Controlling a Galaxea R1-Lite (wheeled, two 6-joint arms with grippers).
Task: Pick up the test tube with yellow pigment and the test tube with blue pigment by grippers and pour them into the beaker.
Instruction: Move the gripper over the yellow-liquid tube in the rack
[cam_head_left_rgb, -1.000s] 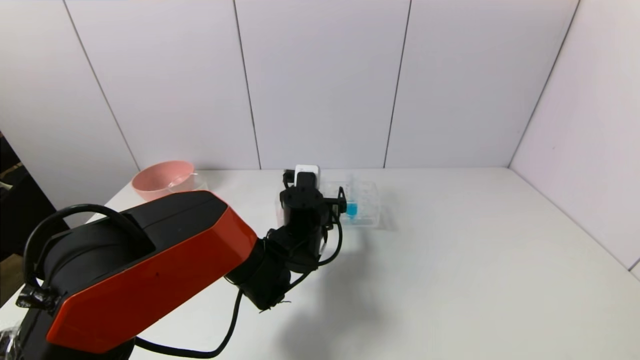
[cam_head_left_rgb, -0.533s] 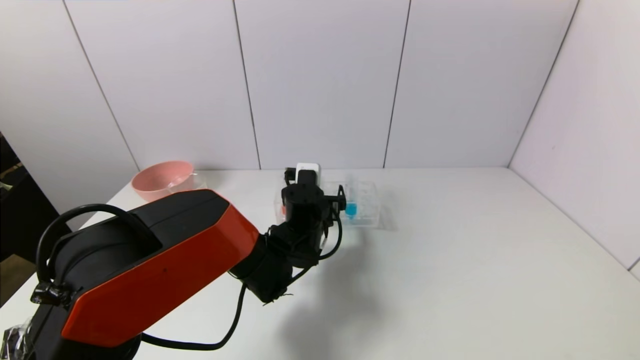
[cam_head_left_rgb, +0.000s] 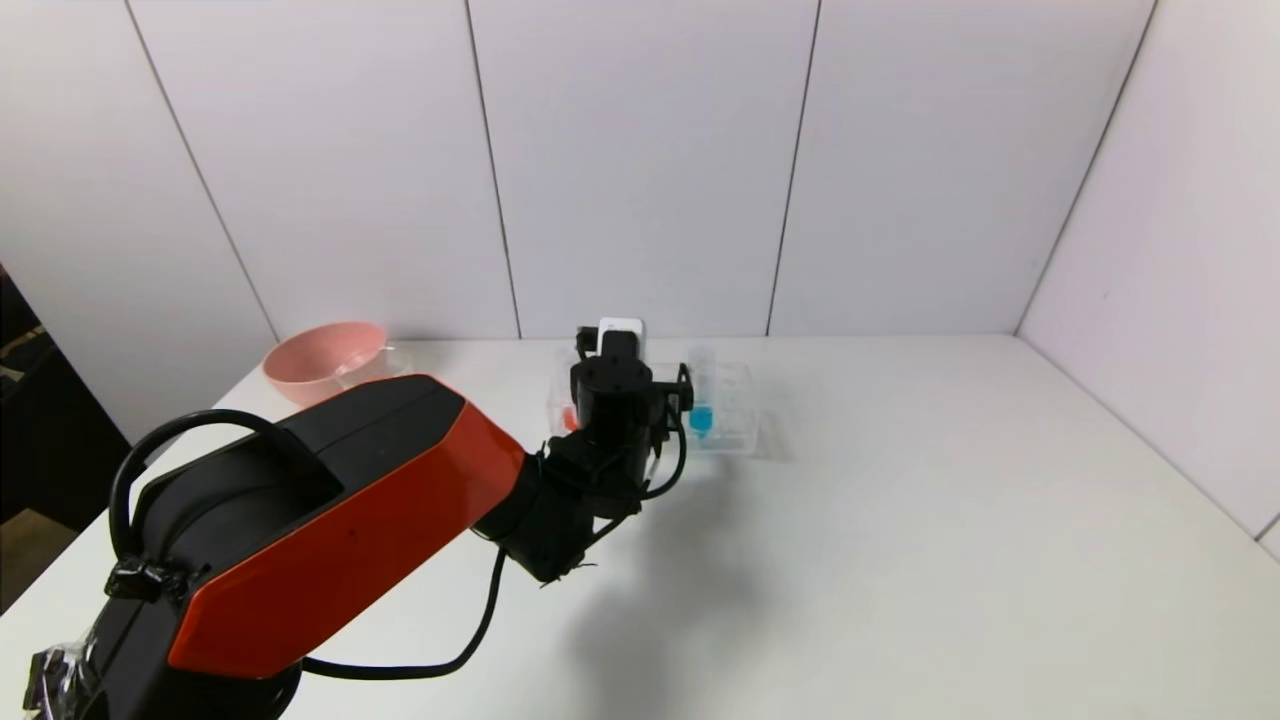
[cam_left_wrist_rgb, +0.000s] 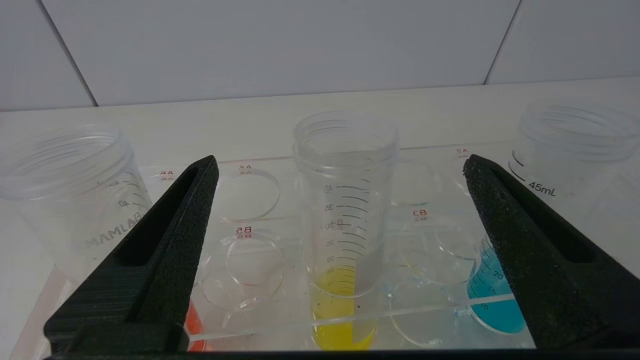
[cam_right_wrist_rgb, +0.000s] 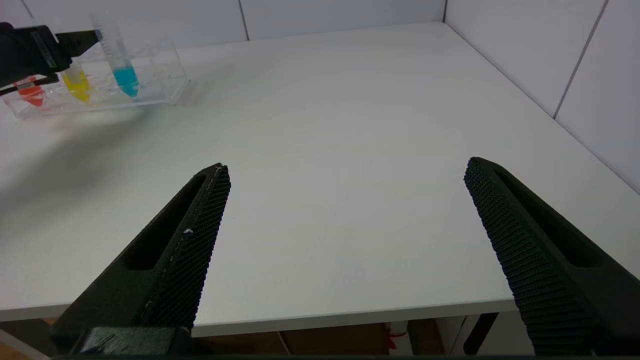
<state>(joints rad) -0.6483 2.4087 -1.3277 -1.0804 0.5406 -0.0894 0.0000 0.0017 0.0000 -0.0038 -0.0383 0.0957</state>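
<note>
The right gripper (cam_right_wrist_rgb: 345, 240) hangs idle nearest the robot, over the near edge of the worktop (cam_head_left_rgb: 950, 520), well apart from the rack, its fingers (cam_right_wrist_rgb: 200, 235) spread wide with nothing between them.

Farther out, the left gripper (cam_left_wrist_rgb: 340, 210) is at the near side of the clear tube rack (cam_head_left_rgb: 735, 405). Its fingers (cam_left_wrist_rgb: 185, 220) are spread wide on either side of the test tube with yellow pigment (cam_left_wrist_rgb: 345, 225) and touch nothing. That tube stands upright in the rack, between a red-liquid tube (cam_left_wrist_rgb: 195, 325) at the rack's left end and the test tube with blue pigment (cam_left_wrist_rgb: 492, 295) to its right.

The yellow tube looks like a light, stiff, clear plastic or glass cylinder with a smooth wall, likely slippery and liable to crack or tip if squeezed hard or off-centre. The best hold appears to be on the upper barrel, below the threaded mouth and above the rack plate, well clear of the liquid. It is open at the top, so it should stay upright until it reaches the beaker.

Against the head view a second earlier, the left arm has pushed forward toward the rack and its wrist sits closer to the tubes; the red tube now shows beside it. The rack and blue tube have not moved.

Beyond the rack's left, near the back wall, sits a pink bowl (cam_head_left_rgb: 325, 358); the beaker cannot be picked out with certainty.
</note>
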